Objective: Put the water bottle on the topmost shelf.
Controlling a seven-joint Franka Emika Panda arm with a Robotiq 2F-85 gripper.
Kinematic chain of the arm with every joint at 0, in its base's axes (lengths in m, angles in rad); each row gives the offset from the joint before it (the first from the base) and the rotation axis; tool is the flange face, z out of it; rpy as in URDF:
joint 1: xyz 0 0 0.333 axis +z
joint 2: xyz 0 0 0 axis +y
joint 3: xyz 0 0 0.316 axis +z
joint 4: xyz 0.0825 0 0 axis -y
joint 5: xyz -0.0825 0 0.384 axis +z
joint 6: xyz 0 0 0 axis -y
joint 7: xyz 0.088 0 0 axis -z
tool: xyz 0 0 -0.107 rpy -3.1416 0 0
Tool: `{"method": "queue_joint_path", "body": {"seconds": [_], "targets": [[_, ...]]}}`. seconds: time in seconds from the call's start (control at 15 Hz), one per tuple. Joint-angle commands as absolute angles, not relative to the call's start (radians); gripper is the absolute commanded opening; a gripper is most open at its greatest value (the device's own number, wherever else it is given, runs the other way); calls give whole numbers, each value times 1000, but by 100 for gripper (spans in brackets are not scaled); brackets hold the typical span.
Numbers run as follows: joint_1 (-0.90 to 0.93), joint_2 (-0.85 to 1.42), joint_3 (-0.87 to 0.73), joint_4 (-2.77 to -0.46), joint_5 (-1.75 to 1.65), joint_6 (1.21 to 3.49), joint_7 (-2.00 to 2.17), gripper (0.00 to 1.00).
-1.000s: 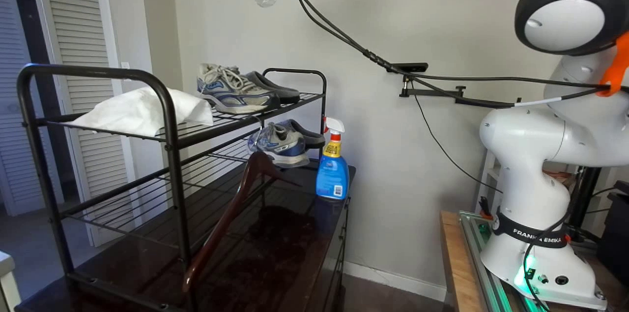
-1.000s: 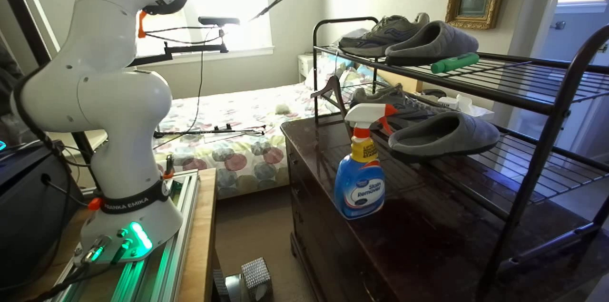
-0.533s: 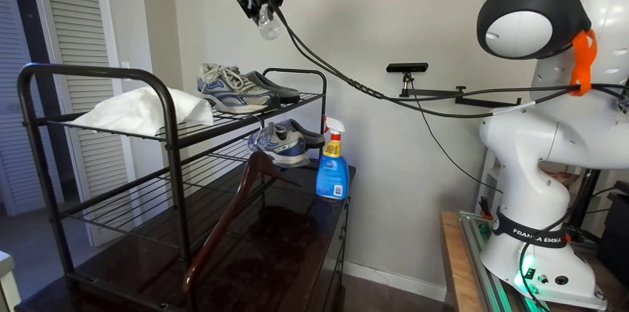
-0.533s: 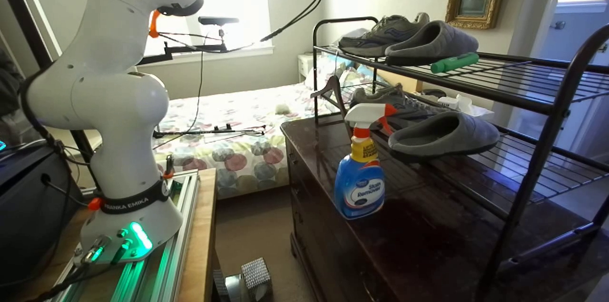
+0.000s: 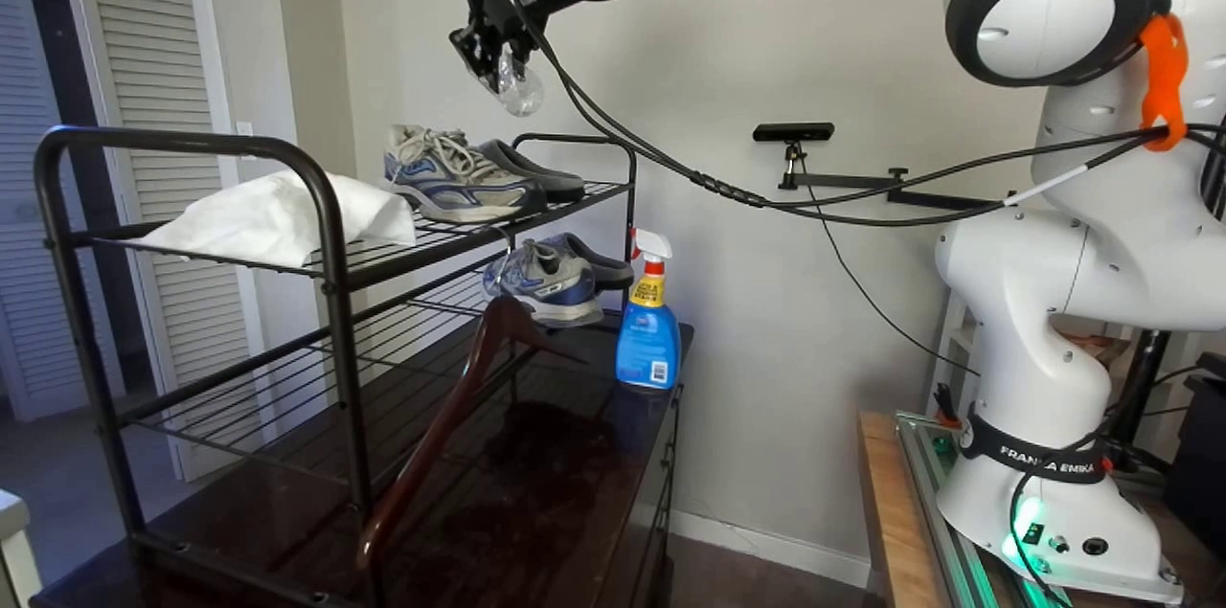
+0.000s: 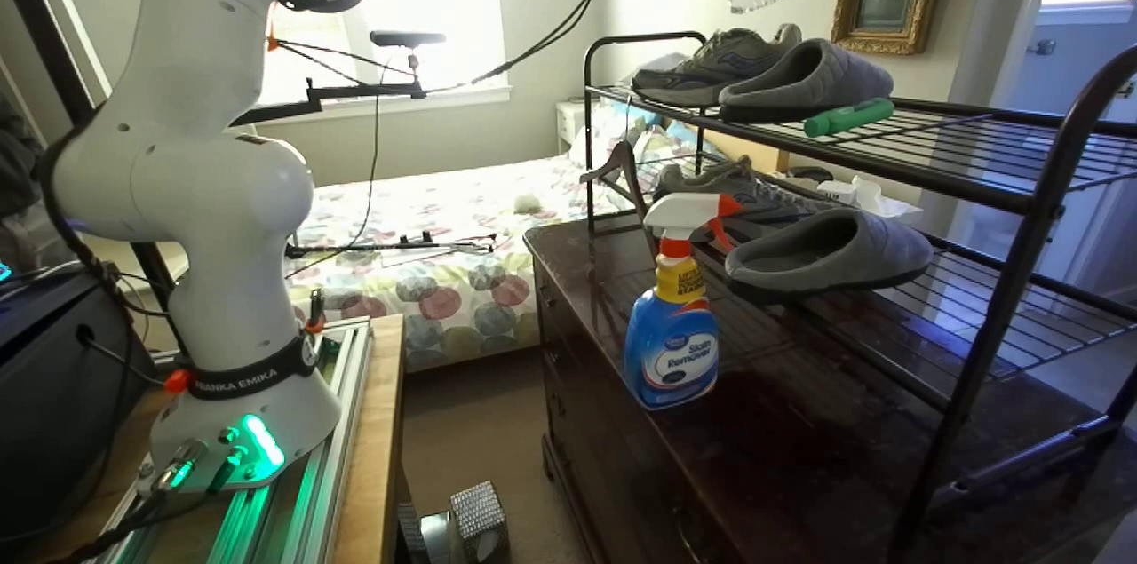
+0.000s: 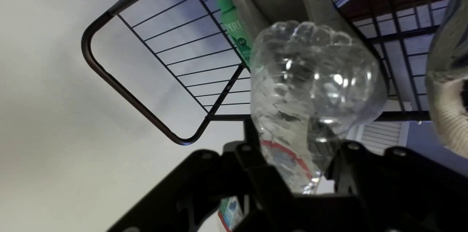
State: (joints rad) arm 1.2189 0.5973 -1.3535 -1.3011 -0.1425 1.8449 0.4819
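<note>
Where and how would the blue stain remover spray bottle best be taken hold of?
Probably by its yellow neck, coming in level from the side facing the robot arm. The spray bottle stands upright near that edge of the dresser; the neck is narrower than the blue body, and the red nozzle points toward the rack, away from the approach.

A bed [image 6: 444, 218] and dresser [image 6: 764, 444] show a bedroom.

water bottle [image 7: 314, 78] | clear, crinkled | tilted | held above black topmost shelf [image 5: 421, 255]
</note>
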Motion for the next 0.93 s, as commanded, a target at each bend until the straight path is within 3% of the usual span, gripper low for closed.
{"method": "queue_joint_path", "body": {"seconds": [0.0,0.07,0.4,0.87], "targets": [[1188,519,-1248,-1290,-242,1825,530,39],[1186,507,-1240,-1288,-243,1822,530,14],[1020,375,-935,-1310,-228,1898,417,14],[605,322,-490,-1299,-306,1863,349,14]]}}
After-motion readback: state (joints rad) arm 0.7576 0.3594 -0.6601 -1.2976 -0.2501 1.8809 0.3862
